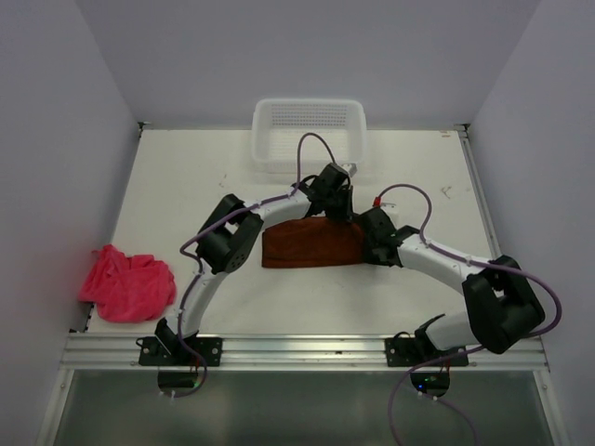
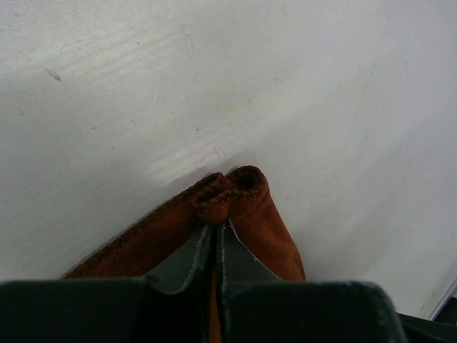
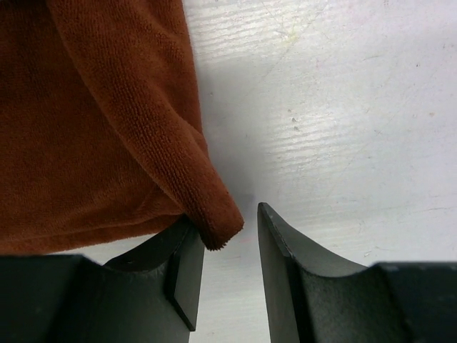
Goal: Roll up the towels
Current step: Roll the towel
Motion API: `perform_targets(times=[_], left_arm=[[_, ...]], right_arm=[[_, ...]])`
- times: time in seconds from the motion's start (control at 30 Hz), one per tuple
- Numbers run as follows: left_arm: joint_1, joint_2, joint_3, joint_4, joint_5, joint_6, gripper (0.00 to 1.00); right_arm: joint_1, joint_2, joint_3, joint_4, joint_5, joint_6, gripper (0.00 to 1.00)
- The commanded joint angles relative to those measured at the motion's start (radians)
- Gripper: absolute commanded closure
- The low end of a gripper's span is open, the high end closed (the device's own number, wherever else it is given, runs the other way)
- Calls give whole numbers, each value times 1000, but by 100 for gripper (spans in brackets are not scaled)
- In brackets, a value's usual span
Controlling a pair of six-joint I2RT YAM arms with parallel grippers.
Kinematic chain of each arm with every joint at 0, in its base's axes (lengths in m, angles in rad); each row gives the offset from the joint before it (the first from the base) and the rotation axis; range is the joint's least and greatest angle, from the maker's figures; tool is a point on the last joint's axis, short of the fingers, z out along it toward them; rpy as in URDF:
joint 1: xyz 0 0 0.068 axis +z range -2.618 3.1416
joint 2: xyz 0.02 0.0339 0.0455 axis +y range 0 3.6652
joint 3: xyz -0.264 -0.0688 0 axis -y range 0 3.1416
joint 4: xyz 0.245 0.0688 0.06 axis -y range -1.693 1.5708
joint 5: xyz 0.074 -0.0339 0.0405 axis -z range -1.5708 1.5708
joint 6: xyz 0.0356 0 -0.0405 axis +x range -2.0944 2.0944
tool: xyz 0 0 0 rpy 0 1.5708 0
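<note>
Left claw [image 2: 216,229] pinches rust-brown towel [image 2: 260,214]; right claw [image 3: 228,223] gapes beside it.

The left arm [image 1: 203,290] and right arm [image 1: 437,262] are white tubes with bulky black joint housings, thin purple cables [image 1: 316,136] and black base plates [image 1: 181,351]. The right gripper [image 3: 230,227] is matte black.

We are finding no readable text, label, brand, number or sign in any of the views.
</note>
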Motion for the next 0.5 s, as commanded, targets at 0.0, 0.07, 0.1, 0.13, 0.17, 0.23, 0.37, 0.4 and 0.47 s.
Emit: perform_targets(times=[0.0, 0.07, 0.1, 0.13, 0.17, 0.23, 0.37, 0.4, 0.47], left_arm=[[16, -60, -23, 9, -4, 27, 100], [16, -66, -32, 14, -6, 28, 100], [16, -67, -35, 14, -6, 27, 100], [16, -69, -38, 14, -8, 27, 100], [16, -69, -38, 14, -9, 27, 100], [16, -70, -41, 17, -6, 27, 100], [16, -73, -43, 19, -6, 24, 100], [16, -75, -43, 19, -6, 24, 100], [15, -78, -44, 17, -6, 25, 100]], right_arm=[[3, -32, 2, -8, 34, 12, 62], [2, -51, 17, -12, 13, 5, 63], [3, -63, 22, -14, -13, -3, 63], [3, -98, 36, -23, -24, -6, 63], [3, -115, 43, -29, -33, -12, 63], [2, -147, 66, -60, -55, -29, 62], [3, -196, 142, -112, -67, -60, 57], [3, -201, 149, -117, -68, -58, 56], [3, -203, 168, -114, -69, -55, 57]])
